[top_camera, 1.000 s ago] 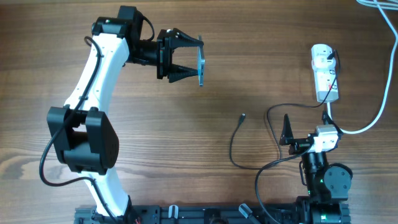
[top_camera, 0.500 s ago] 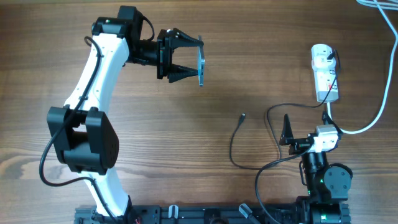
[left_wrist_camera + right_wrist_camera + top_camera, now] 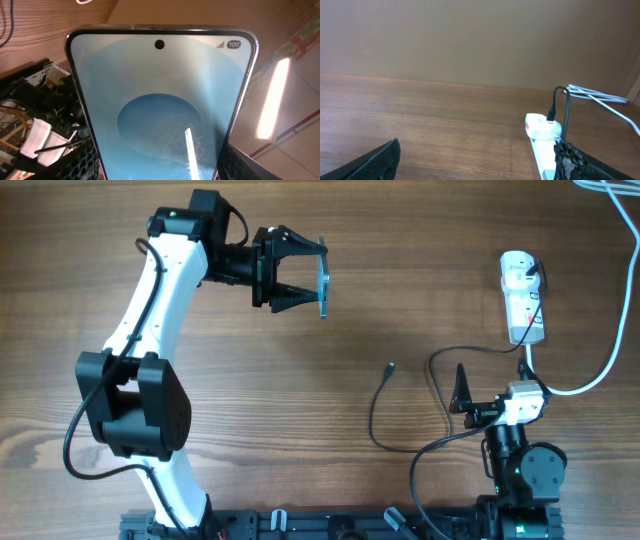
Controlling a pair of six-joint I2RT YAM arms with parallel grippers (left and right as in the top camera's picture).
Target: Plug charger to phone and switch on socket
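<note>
The phone stands on edge above the table at the upper left, held between the fingers of my left gripper. In the left wrist view the phone fills the frame with its cyan screen toward the camera, and my left gripper is shut on its two long sides. The charger loops over the table, its connector tip lying free. The white socket lies at the right with a black plug in it. My right gripper stands open and empty below the socket.
A white mains cord runs from the socket's near end up to the far right corner. Thicker black arm cables curl beside the right arm's base. The left arm stretches along the left side.
</note>
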